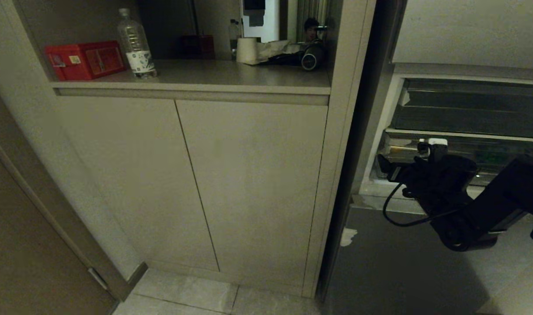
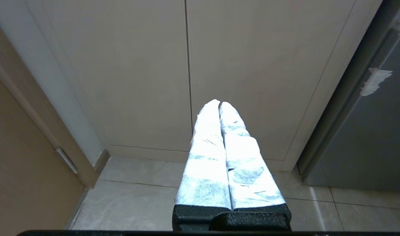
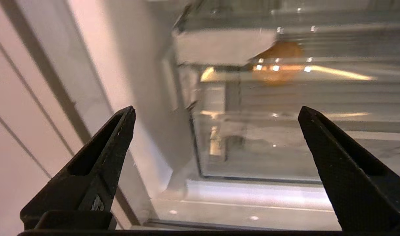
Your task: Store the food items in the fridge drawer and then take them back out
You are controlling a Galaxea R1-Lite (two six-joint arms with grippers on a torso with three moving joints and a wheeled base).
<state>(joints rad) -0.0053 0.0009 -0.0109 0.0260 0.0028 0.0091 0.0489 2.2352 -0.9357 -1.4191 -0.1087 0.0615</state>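
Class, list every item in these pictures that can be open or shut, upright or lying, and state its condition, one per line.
right gripper: open, empty, facing the clear fridge drawer.
left gripper: shut, empty, facing the cabinet doors.
cabinet doors: shut.
water bottle: upright on the shelf.
red box: closed, beside the bottle.
fridge drawer: whether pulled out, cannot tell.

Cabinet doors (image 1: 196, 183): matt beige laminate, smooth. Floor tiles (image 2: 134, 203): pale stone-look, slight sheen. Fridge door panel (image 2: 367, 137): grey metal, satin finish. Fridge drawer (image 3: 268, 144): clear glossy plastic, reflective. Left gripper (image 2: 219, 103): fingers wrapped in white, crinkled tape. Right gripper (image 3: 216, 113): black matt plastic, finely textured. Bottle (image 1: 136, 43): clear plastic with a paper label.
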